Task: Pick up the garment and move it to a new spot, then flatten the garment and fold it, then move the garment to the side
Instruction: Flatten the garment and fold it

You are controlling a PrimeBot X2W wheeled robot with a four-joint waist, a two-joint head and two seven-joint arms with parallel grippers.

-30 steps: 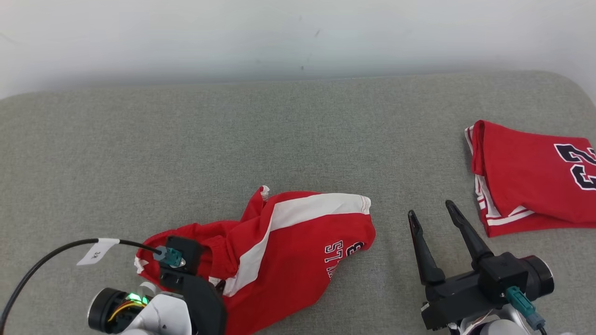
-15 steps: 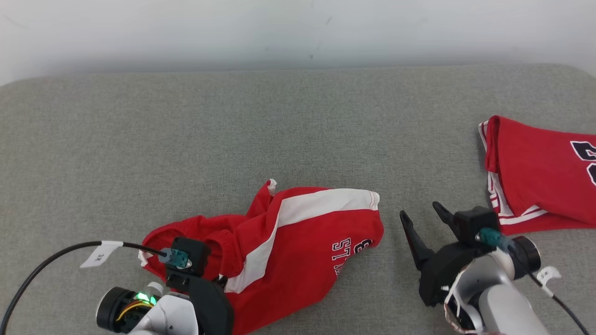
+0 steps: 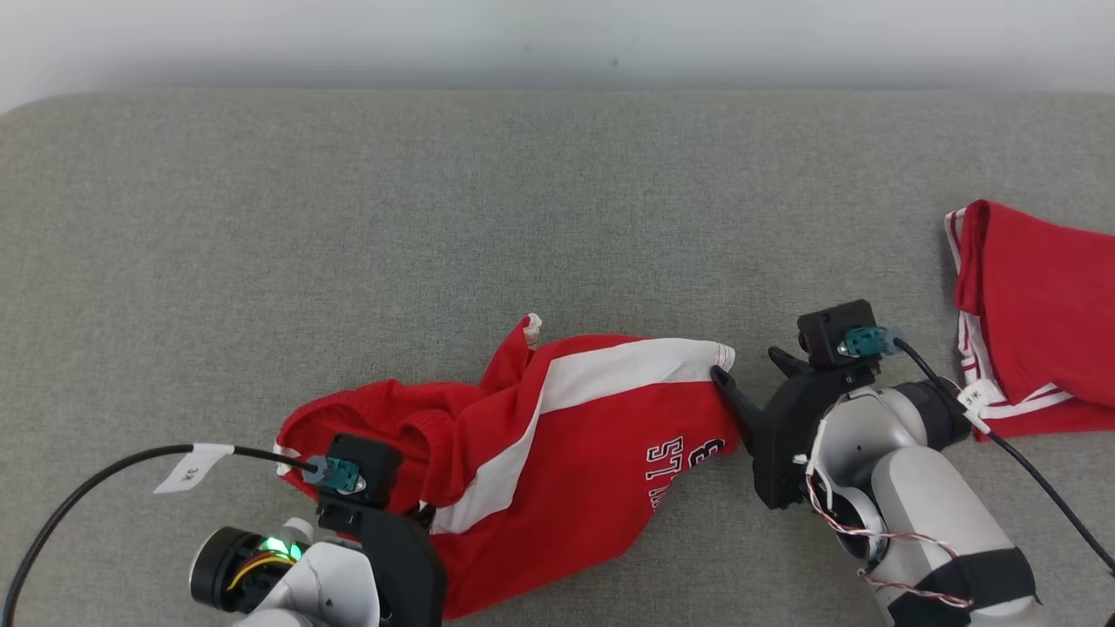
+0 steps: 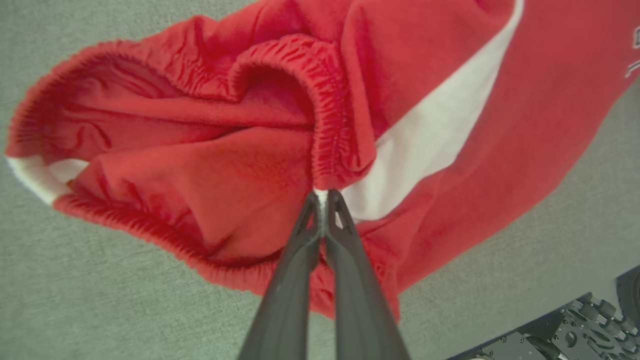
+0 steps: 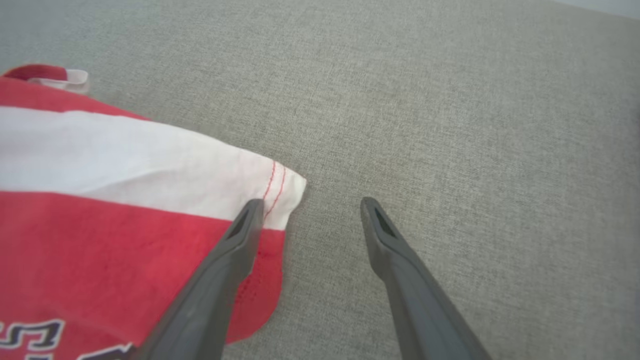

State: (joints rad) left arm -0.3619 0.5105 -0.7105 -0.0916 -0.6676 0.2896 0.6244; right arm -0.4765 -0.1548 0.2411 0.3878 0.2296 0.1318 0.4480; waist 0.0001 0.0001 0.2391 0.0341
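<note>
Left gripper (image 4: 322,199): fingers clenched tight, pinching the gathered elastic waistband of the crumpled red shorts with a white side stripe (image 3: 557,435).

Shorts lie at lower centre of the head view on the grey woven cushion surface (image 3: 435,218).

Right gripper (image 5: 310,202): fingers spread wide, holding nothing. One fingertip sits over the white hem corner, the other over bare grey cloth; contact unclear.

Open room: the broad upper half of the head view. A folded red jersey with white trim (image 3: 1037,313) lies at the right edge, well apart from the shorts.
</note>
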